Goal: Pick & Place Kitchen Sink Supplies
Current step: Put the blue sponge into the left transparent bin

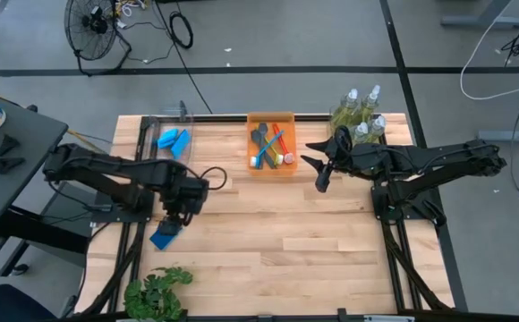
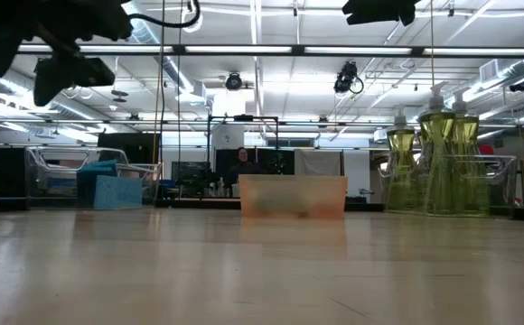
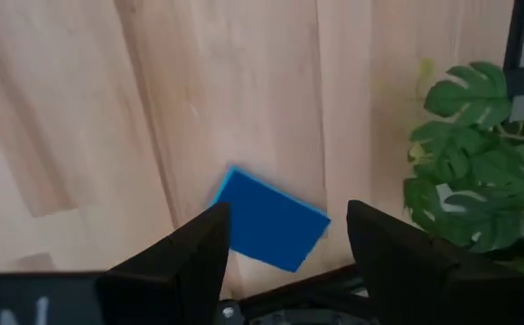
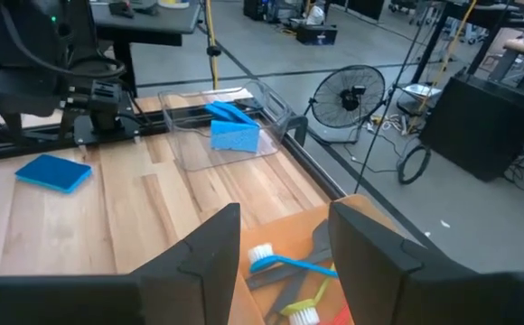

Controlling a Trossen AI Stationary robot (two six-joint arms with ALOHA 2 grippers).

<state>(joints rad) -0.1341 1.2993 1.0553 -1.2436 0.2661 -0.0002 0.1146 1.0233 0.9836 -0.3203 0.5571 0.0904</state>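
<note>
A dark-blue sponge (image 1: 165, 235) lies flat on the wooden table near its left edge; the left wrist view shows this sponge (image 3: 269, 221) below and between my fingers. My left gripper (image 1: 181, 211) (image 3: 287, 213) hangs open just above it, pointing steeply down, touching nothing. More blue sponges (image 1: 172, 140) lie in a clear bin at the far left. Several brushes (image 1: 272, 148) lie in the orange tray (image 1: 252, 121). Pump bottles (image 1: 358, 116) of yellow-green liquid stand at the far right. My right gripper (image 1: 322, 172) (image 4: 285, 209) hovers open and empty beside the tray.
A green leafy plant (image 1: 157, 291) stands at the table's near left corner, close to the sponge and to my left gripper. The clear bin (image 4: 199, 144) sits on the table's far left. Bare wood spreads across the middle and near right.
</note>
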